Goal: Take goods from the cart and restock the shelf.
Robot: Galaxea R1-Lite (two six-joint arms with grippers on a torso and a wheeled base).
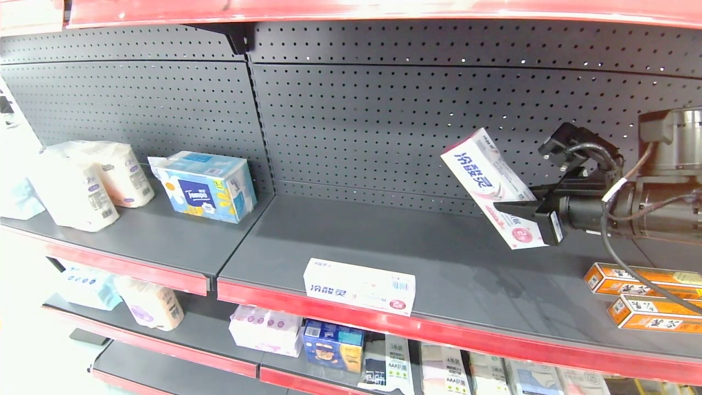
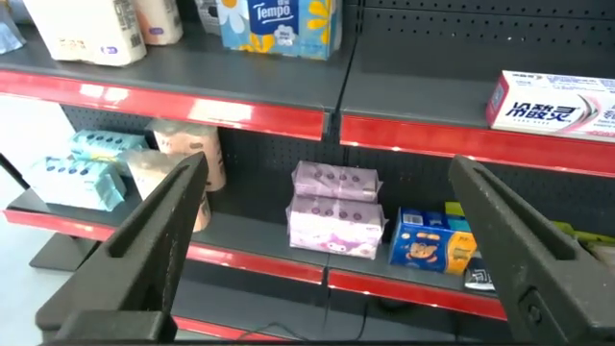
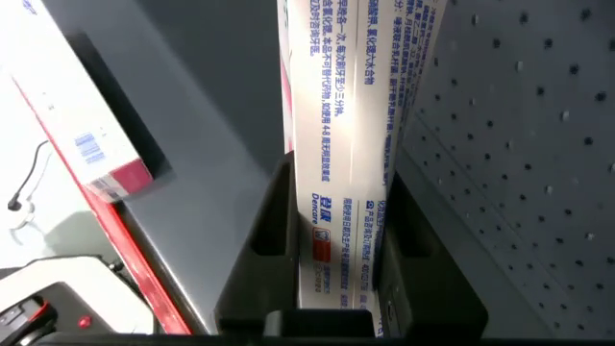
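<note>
The right pincer (image 1: pixel 520 212) is gripping a tilted toothpaste box (image 1: pixel 487 175) over the shelf (image 1: pixel 384 236) at three o'clock; the left pincer (image 2: pixel 327 173) is hanging released.

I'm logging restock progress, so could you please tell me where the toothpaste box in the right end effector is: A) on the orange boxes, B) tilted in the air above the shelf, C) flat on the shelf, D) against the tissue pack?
B: the right end effector grips the toothpaste box tilted, clear above the shelf board, while a matching box lies flat at the front edge.
</note>
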